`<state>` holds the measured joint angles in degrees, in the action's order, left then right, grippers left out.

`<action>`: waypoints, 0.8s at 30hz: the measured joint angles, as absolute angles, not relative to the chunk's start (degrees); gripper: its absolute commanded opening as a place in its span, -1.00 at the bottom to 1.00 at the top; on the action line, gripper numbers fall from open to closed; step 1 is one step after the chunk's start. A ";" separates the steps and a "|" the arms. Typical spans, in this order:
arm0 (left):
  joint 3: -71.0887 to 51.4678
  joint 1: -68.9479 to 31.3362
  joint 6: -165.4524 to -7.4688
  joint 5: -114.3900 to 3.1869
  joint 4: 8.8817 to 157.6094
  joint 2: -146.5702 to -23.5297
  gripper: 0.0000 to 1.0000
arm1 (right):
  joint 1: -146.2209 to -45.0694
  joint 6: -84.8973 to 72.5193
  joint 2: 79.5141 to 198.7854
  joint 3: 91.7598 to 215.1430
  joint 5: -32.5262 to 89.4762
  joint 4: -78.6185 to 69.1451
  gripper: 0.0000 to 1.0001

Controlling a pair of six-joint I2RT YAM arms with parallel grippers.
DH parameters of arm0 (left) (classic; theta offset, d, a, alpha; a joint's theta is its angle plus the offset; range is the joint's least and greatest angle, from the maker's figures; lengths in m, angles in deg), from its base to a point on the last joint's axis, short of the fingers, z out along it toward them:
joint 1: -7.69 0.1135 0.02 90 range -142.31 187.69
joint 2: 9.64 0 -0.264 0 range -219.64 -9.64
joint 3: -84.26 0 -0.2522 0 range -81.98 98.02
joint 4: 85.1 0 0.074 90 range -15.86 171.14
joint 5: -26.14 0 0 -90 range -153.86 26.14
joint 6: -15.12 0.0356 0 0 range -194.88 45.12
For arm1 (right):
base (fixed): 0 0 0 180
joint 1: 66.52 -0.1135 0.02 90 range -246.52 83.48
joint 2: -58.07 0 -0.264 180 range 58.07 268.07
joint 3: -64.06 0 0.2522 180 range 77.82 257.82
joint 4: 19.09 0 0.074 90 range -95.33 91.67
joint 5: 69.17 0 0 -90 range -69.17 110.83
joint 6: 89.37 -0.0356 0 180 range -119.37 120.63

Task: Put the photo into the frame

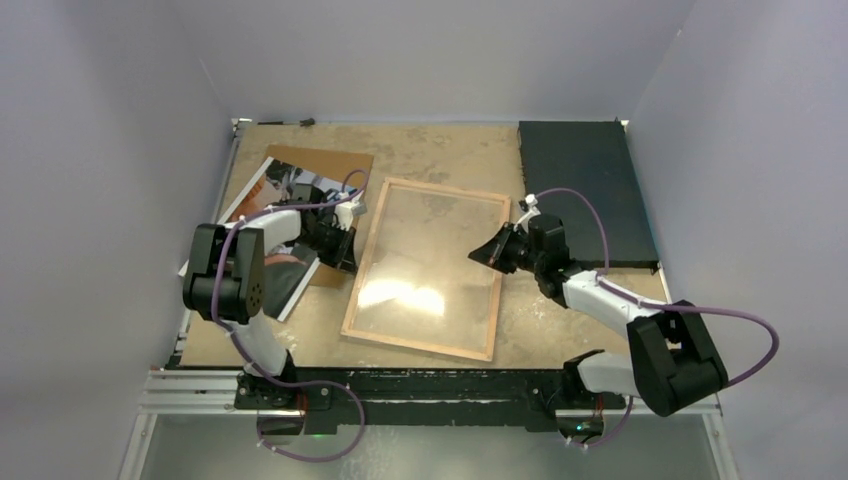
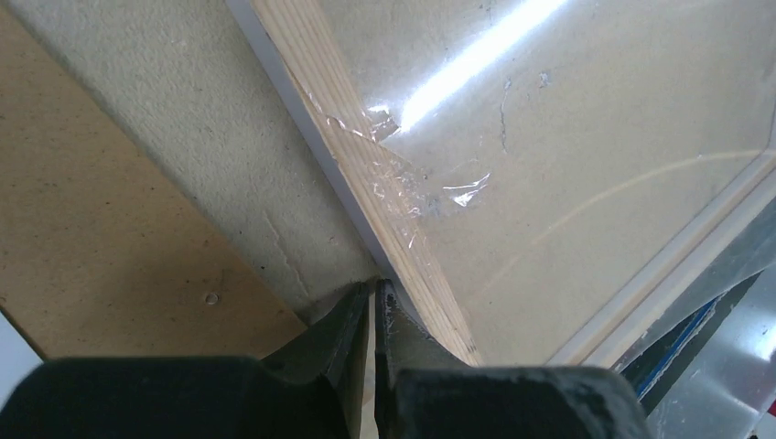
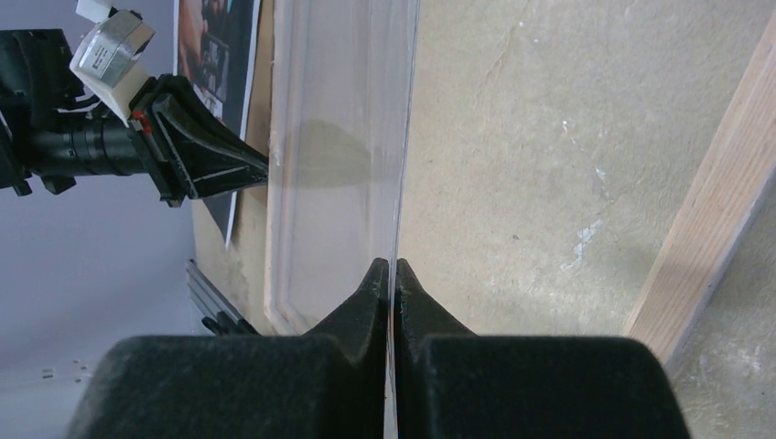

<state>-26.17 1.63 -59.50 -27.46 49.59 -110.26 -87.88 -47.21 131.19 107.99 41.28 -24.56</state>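
The frame (image 1: 418,343) lies mid-table with its light wood back up and its clear pane reflecting the lights. My right gripper (image 1: 475,254) reaches in over the frame's right side. In the right wrist view it (image 3: 392,265) is shut on the thin edge of the clear pane (image 3: 339,137), with a wood rail (image 3: 714,192) off to the side. My left gripper (image 1: 350,252) is at the frame's left rail. Its tips (image 2: 377,285) are nearly shut and rest against the white outer edge of that rail (image 2: 366,165). The photo (image 1: 272,188) lies at the left, partly under the left arm.
A brown backing board (image 1: 330,160) lies under the photo at the back left. It also shows beside the left fingers (image 2: 101,247). A black mat (image 1: 585,190) covers the back right corner. Walls close in on three sides.
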 measured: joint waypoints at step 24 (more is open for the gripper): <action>-25.25 1.61 -56.23 -25.73 48.21 -111.33 -1.00 | -87.95 -54.66 130.95 101.78 37.78 -32.99 -1.00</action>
